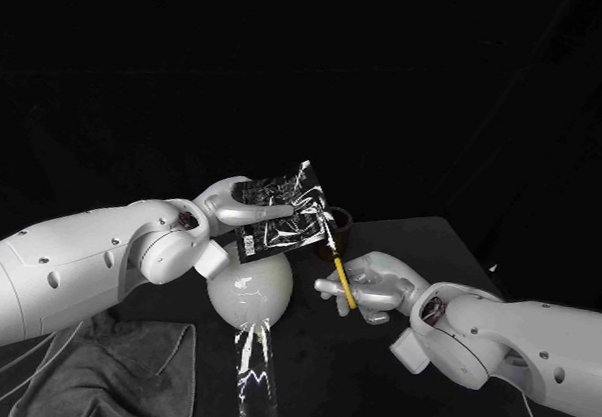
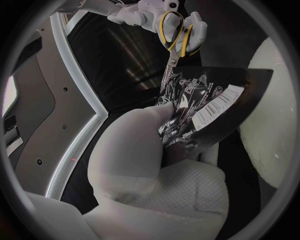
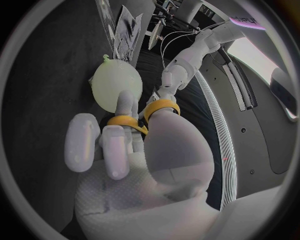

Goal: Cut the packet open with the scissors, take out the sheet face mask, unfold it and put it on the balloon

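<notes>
Left hand [image 1: 236, 202] clamps packet [image 1: 284, 212] raised above balloon [image 1: 252, 289]; right hand [image 1: 373, 287] grips scissors [image 1: 343, 281], blades at packet's edge; advise cutting close along the margin, packet held taut, sparing the mask inside.

- Very dim far off, black beyond the table [image 1: 354, 395].
- Hard white glare flashing off the packet [image 1: 283, 217], up in the middle.
- Soft shine across the balloon [image 1: 252, 289] just below.
- Bent and bowed toward the rims in both wrist views.

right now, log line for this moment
left robot hand: holds packet | right robot hand: holds scissors, blades at packet edge | balloon: bare
</notes>
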Action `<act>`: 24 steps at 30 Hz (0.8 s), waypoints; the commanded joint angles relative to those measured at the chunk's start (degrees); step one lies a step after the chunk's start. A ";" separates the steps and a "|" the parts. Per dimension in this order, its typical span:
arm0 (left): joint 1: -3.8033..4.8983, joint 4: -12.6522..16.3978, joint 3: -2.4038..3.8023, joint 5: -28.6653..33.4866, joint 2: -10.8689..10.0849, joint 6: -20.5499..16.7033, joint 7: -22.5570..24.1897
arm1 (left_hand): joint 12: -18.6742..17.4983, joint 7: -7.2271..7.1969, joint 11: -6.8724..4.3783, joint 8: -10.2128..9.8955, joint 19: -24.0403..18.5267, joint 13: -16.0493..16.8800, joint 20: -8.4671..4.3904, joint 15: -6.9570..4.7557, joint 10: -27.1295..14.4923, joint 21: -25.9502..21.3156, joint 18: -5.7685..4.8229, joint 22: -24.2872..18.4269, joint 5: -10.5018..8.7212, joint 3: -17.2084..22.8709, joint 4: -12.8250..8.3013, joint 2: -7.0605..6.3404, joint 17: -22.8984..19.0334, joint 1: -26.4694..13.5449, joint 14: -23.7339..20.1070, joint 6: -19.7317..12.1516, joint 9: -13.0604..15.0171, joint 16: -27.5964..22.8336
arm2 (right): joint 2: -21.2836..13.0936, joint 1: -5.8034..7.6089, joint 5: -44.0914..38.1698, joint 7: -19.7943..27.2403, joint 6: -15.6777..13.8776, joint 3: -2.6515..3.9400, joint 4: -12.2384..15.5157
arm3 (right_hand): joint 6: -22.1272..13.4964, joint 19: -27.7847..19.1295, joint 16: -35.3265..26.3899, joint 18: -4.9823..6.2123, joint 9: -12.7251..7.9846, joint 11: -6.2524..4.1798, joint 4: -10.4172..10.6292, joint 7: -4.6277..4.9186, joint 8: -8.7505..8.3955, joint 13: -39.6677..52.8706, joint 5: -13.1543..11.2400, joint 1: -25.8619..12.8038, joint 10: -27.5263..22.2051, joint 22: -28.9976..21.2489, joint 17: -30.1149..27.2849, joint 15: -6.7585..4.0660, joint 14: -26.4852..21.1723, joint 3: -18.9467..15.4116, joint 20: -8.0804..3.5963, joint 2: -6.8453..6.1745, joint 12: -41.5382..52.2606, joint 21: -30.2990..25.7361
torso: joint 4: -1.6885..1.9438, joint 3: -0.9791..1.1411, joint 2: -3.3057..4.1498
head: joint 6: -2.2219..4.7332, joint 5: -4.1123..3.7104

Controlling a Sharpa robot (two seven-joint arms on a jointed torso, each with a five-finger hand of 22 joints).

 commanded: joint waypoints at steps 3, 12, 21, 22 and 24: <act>-0.07 0.00 -0.06 -1.62 -0.02 1.81 0.38 | 0.36 0.12 -0.10 0.88 0.49 0.05 0.05 -0.06 0.33 0.29 0.82 0.06 0.20 0.04 -0.30 0.52 0.06 0.07 0.29 0.38 7.66 0.32 | 0.02 0.19 3.06 2.03 -1.39 0.19 -0.12 | -7.60 -2.07 -2.45 -0.24 -1.17 -2.00 -0.07 3.07 -5.52 -4.00 -0.20 0.18 -0.60 9.16 2.43 1.93 2.93 -3.05 1.18 0.15 -7.90 -3.17 | -0.03 0.03 -0.01 | 0.02 0.04; -0.07 0.42 -0.06 -3.36 -0.14 2.37 0.60 | 0.35 0.11 -0.12 0.90 0.49 0.06 0.03 -0.07 0.37 0.32 0.82 0.06 0.19 0.01 -0.38 0.52 0.09 0.07 0.32 0.39 7.72 0.33 | 0.23 0.24 4.64 2.09 -1.01 0.18 -0.06 | -13.78 -5.11 -4.68 0.72 -4.16 2.72 0.26 7.83 -13.36 -15.39 -0.18 -3.66 -7.56 7.80 -1.58 6.35 0.99 0.81 5.51 -4.41 -19.93 -7.86 | -0.10 0.03 0.00 | 0.00 -0.05; -0.07 0.74 -0.06 -4.65 -0.07 2.65 0.74 | 0.34 0.10 -0.13 0.91 0.50 0.06 0.01 -0.09 0.39 0.34 0.81 0.07 0.19 0.00 -0.46 0.51 0.12 0.09 0.33 0.39 7.76 0.33 | 0.44 0.41 4.89 2.04 -1.01 0.18 -0.11 | -13.71 -5.37 -4.69 0.99 -4.60 3.01 0.39 8.21 -14.60 -18.39 -0.24 -5.41 -8.01 7.70 -2.05 6.65 0.74 4.30 6.24 -6.41 -20.17 -8.19 | -0.04 0.03 -0.02 | 0.19 -0.10; -0.07 0.74 -0.06 -4.70 -0.07 2.66 0.73 | 0.34 0.10 -0.13 0.91 0.50 0.06 0.01 -0.09 0.39 0.34 0.81 0.07 0.19 0.00 -0.46 0.51 0.12 0.09 0.33 0.39 7.76 0.33 | 0.44 0.43 4.91 2.05 -1.01 0.18 -0.08 | -13.61 -5.29 -4.67 0.97 -4.62 3.02 0.38 8.22 -14.67 -18.67 -0.24 -5.52 -8.03 7.74 -2.08 6.67 0.73 4.61 6.28 -6.50 -20.16 -8.04 | -0.06 0.03 -0.02 | 0.17 -0.11; -0.07 0.72 -0.06 -4.84 -0.08 2.70 0.71 | 0.34 0.10 -0.13 0.91 0.50 0.06 0.01 -0.09 0.39 0.34 0.81 0.07 0.19 0.00 -0.46 0.51 0.12 0.09 0.33 0.39 7.76 0.33 | 0.44 0.48 4.94 2.08 -1.00 0.18 -0.04 | -13.61 -5.29 -4.67 0.97 -4.62 3.02 0.38 8.22 -14.67 -18.67 -0.24 -5.52 -8.03 7.74 -2.08 6.67 0.73 4.61 6.28 -6.50 -20.16 -8.04 | -0.08 0.01 0.00 | 0.23 -0.08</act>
